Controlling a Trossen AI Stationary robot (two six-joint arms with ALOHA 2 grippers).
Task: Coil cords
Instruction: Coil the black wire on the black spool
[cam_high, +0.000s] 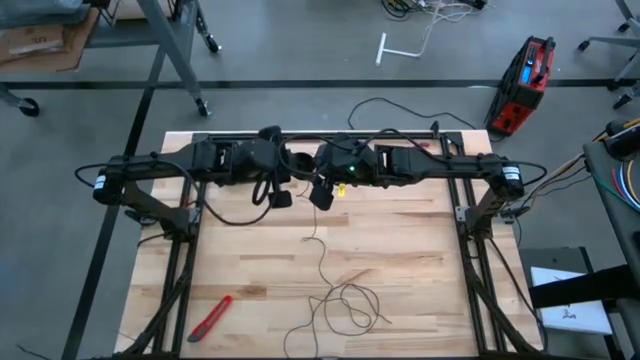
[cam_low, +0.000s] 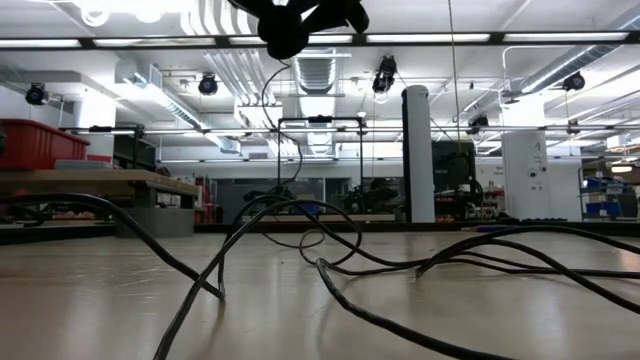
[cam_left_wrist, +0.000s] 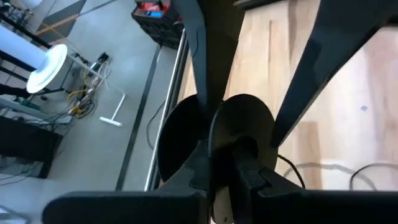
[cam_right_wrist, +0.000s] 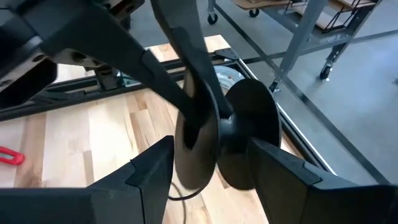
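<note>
Held in the air above the far middle of the pale butcher-block wooden table (cam_high: 420, 260): a small black round plastic reel (cam_right_wrist: 249, 124) with two flat discs on a hub. Pinched edge-on by the left gripper (cam_high: 281, 197), whose fingers (cam_right_wrist: 186, 56) close tight on one disc near the hub. Flanked by the right gripper (cam_high: 322, 194), with fingers (cam_right_wrist: 149, 174) spread wide, one on each side of the reel; touching the discs or just clear of them, hard to tell from the wrist views. Both dark arms folded along the far edge of the table, meeting nose to nose at its centre.

Hanging from the reel, a very thin long black cord (cam_high: 322, 262), dropping to the boards and running toward the near edge. There, tangled into several loose overlapping loops (cam_high: 345, 300) near the middle of the near side, lying flat on the wood. In the low view, the same loops (cam_low: 300, 250) arching across the foreground, with the grippers as a dark mass at the top.

Well apart from the loops, toward the near left corner: a red utility knife (cam_high: 210, 318), lying at a slant.
</note>
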